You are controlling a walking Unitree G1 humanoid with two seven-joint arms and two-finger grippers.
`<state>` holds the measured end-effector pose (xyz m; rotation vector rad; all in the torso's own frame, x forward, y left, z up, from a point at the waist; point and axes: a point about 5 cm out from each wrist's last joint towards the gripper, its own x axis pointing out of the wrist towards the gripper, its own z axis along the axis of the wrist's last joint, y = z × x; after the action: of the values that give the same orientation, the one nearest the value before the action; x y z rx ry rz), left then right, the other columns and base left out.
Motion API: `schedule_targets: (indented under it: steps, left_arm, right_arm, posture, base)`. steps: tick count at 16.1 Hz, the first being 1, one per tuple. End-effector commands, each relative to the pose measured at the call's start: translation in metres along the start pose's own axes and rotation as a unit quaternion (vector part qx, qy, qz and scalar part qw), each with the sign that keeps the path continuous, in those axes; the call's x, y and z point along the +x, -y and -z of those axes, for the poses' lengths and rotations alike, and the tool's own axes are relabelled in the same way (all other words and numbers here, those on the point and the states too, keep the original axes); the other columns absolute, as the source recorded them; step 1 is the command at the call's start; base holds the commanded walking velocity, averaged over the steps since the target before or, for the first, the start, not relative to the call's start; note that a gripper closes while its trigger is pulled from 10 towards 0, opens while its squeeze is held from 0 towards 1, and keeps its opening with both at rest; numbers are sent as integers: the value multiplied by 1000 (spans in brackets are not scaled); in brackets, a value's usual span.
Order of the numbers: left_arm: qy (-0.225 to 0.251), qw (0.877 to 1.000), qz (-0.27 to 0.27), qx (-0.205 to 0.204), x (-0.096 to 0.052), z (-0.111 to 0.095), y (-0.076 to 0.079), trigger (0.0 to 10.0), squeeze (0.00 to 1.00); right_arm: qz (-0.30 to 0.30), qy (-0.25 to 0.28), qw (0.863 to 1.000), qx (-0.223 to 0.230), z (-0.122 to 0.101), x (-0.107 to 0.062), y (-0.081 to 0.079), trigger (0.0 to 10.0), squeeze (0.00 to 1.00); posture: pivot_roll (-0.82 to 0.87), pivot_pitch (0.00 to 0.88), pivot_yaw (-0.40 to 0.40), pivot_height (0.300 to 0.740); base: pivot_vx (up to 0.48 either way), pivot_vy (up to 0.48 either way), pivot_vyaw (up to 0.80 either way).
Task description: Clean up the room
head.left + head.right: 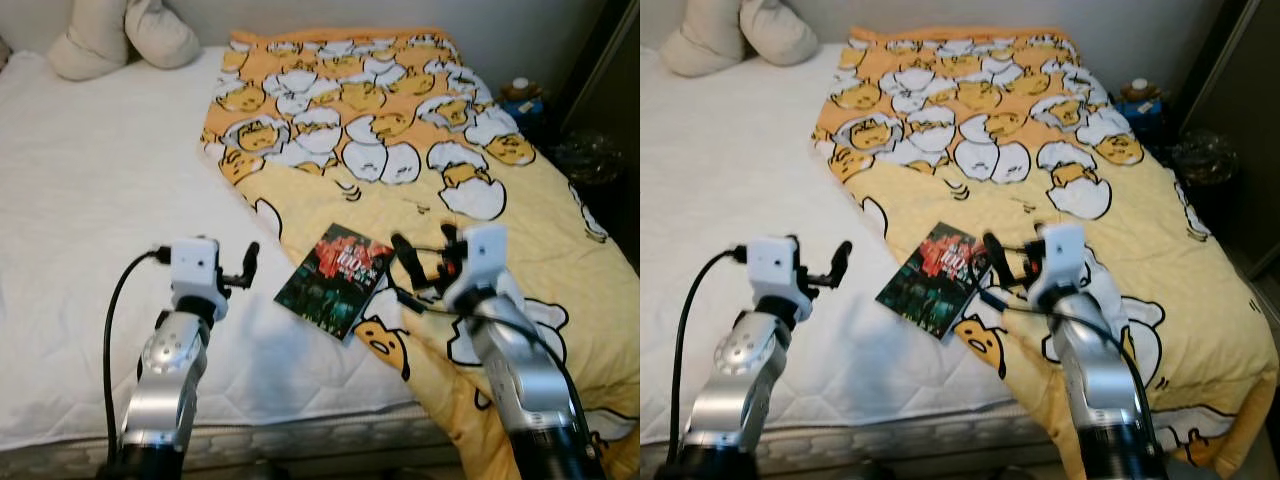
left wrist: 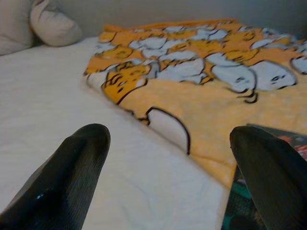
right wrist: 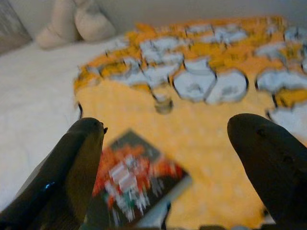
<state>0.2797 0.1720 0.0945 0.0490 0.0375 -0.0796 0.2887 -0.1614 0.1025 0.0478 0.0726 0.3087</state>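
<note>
Book (image 1: 333, 279) lies flat at centre of head view, straddling edge of yellow egg-print blanket (image 1: 420, 130) and white mattress (image 1: 90, 190), tilted w/ one corner toward lower centre. Right gripper (image 1: 425, 262) hovers just right of it, fingers spread wide, not touching. Left gripper (image 1: 248, 268) hangs left of book over bare mattress, fingers also spread per wrist view.

Risks, judged: book is thin and flat on soft bedding, so fingers may skid over cover or snag blanket fabric w/ it. Pinching one corner only could let it sag and slip. Pillows (image 1: 120, 35) upper left, well apart.
</note>
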Motion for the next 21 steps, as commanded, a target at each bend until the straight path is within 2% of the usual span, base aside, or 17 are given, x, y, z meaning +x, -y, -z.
schedule_targets:
  steps: [1,2,4,8,9,13,16,19,21]
  left_arm:
    - [2,1000,3,18,-1,-4,-1,10000,0]
    - [2,999,14,34,-1,-5,3,10000,0]
    - [2,999,22,30,1,-8,6,10000,0]
    - [5,999,28,30,4,-11,5,10000,0]
    - [4,999,27,30,6,-13,4,10000,0]
    - [0,999,19,26,7,-13,0,10000,0]
    - [-13,1000,26,12,8,-10,3,10000,0]
    - [-16,999,25,16,6,-9,3,10000,0]
    - [-20,999,19,38,5,-6,2,10000,0]
  right_arm:
    - [-8,3,1000,-4,-3,-2,-5,10000,0]
    - [-7,1,1000,0,-2,-3,-7,10000,0]
    - [-10,1,1000,-4,-2,-5,-10,10000,0]
    - [-23,-11,999,-22,1,-8,-13,10000,0]
    - [-13,-15,1000,5,2,-8,-11,10000,0]
    - [-18,-10,1000,7,-1,-6,-11,10000,0]
    - [-13,-9,1000,8,-2,-6,-8,10000,0]
    - [-10,-14,1000,11,0,-9,-7,10000,0]
    - [-6,-20,1000,6,4,-10,-5,10000,0]
  posture:
    - [-52,16,60,740]
    - [-52,17,62,740]
    - [-54,15,68,740]
    - [-55,9,71,740]
    - [-51,8,72,740]
    - [-51,5,74,740]
    - [-49,10,76,740]
    - [-47,11,71,740]
    - [-51,4,57,740]
  base:
    - [0,0,0]
    - [0,0,0]
    - [0,0,0]
    - [339,0,766]
    - [356,0,0]
    - [362,0,0]
    - [0,0,0]
    - [0,0,0]
    - [0,0,0]
